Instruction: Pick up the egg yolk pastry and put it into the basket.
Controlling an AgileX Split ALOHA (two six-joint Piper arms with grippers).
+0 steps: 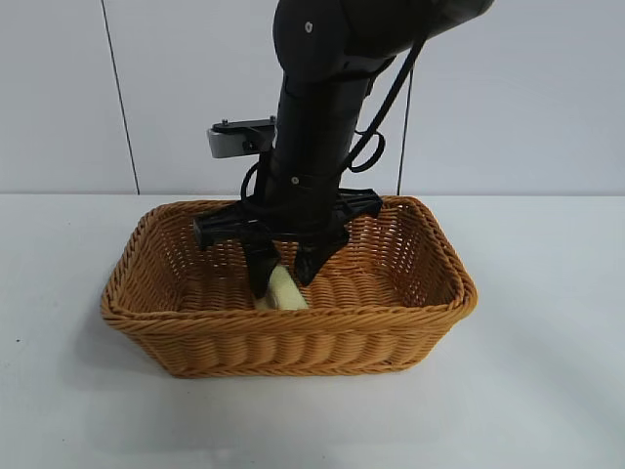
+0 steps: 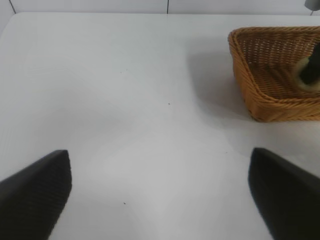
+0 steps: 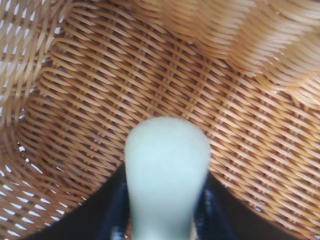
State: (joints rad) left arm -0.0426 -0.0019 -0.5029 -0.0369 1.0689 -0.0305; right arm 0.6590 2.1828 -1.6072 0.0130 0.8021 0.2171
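Pastry [image 1: 284, 290]: lower part hidden behind the basket's [image 1: 293, 347] front wall at 6 o'clock.
Right gripper [image 1: 283, 274]: fingertips partly masked by pastry; contact unclear.
Left gripper [image 2: 160, 192]: only two fingers visible, cropped at 6 o'clock.

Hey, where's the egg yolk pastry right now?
In the exterior view the egg yolk pastry is inside the basket, low near its front wall and left of centre, between the fingers of the right gripper.

Right gripper [image 1: 284, 277] reaches down into basket [image 1: 410, 332], fingers on either side of egg yolk pastry [image 1: 284, 291], pastry low near basket's front wall. White table [image 1: 547, 391] under basket.
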